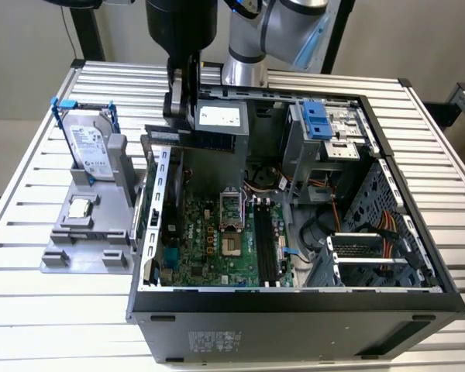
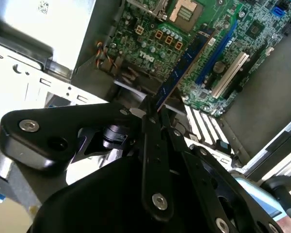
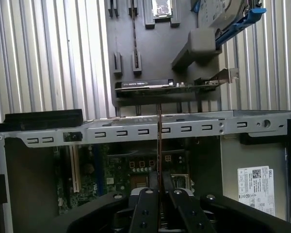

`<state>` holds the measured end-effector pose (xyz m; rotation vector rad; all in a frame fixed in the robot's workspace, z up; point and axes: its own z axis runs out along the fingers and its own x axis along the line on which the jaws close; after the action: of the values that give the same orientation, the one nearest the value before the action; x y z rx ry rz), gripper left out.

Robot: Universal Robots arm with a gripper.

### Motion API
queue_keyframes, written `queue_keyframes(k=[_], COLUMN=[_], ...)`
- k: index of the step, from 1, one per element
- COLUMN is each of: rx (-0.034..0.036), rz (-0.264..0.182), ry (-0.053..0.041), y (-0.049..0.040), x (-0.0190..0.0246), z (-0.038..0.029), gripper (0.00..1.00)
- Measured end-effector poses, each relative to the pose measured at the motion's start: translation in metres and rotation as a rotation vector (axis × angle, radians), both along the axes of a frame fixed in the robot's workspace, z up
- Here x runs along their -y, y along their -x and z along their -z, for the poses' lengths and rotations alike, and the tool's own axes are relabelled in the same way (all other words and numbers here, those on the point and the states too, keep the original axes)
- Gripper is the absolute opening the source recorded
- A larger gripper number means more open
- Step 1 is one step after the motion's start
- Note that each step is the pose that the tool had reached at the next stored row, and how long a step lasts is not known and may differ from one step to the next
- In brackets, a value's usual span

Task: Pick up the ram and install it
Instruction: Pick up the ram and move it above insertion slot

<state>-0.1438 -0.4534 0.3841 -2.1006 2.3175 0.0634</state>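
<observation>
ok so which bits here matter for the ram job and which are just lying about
In the job: ram, held in the tool; motherboard's long black slots.
Lying about: hard drive, processor chip, grey holder.

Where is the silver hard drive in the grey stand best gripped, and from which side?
Probably its free upper end, from above: the hard drive stands on end in the grey stand, lower end sunk, blue rails along both narrow edges. Pinch across its flat faces. The gripper is shut on the ram.
</observation>
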Motion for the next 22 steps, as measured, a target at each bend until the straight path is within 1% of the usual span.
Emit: queue_keyframes(k=[22], rx=[0.0000], rz=[0.000], ry=[0.0001], y=[-0.0466], x=[-0.0001], z=[0.0000], gripper=[0.00])
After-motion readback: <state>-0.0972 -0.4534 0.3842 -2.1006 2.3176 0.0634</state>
